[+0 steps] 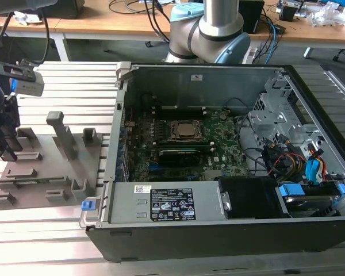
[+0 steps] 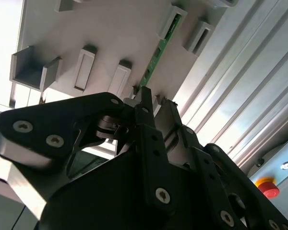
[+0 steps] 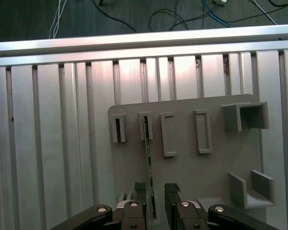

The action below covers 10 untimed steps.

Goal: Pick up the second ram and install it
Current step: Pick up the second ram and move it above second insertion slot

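- End effector (image 3: pixel 156 191) released, its fingers astride the upright second ram (image 3: pixel 147 148).
- The second ram sits in the gray fixture plate (image 3: pixel 192 177), nine o'clock of the computer case (image 1: pixel 218 86) in the exterior view.

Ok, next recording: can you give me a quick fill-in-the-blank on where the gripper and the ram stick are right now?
1. The second ram stands on edge on the ____ fixture plate.
2. The gripper is open, one finger on each side of the ____.
3. The fixture plate lies toward the exterior view's ____ of the open computer case.
Missing words: gray; second ram; left.
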### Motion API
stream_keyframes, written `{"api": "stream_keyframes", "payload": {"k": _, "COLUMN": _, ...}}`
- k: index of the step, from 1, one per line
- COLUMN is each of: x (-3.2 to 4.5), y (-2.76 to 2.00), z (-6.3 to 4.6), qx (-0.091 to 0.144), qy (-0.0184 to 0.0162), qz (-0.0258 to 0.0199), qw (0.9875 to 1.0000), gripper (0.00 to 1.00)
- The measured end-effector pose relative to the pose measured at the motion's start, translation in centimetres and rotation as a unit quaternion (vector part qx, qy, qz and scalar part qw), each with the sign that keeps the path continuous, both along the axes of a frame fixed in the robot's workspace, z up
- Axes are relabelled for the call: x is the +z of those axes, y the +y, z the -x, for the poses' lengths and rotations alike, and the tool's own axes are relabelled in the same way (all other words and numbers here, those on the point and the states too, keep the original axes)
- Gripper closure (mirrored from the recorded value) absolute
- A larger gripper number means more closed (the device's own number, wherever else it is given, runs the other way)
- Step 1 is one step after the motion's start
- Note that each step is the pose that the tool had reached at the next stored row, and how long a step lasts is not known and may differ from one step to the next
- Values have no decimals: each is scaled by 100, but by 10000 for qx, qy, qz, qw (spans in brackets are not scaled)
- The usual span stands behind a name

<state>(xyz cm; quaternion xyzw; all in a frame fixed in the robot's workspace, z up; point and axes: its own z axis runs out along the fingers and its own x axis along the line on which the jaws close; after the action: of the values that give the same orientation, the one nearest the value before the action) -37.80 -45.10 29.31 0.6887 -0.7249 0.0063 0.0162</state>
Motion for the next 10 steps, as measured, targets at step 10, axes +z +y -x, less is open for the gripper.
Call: {"api": "stream_keyframes", "payload": {"k": 10, "x": -117, "y": -1, "z": 0, "qx": 0, "qy": 0, "qz": 0, "qw": 10000, "gripper": 70}}
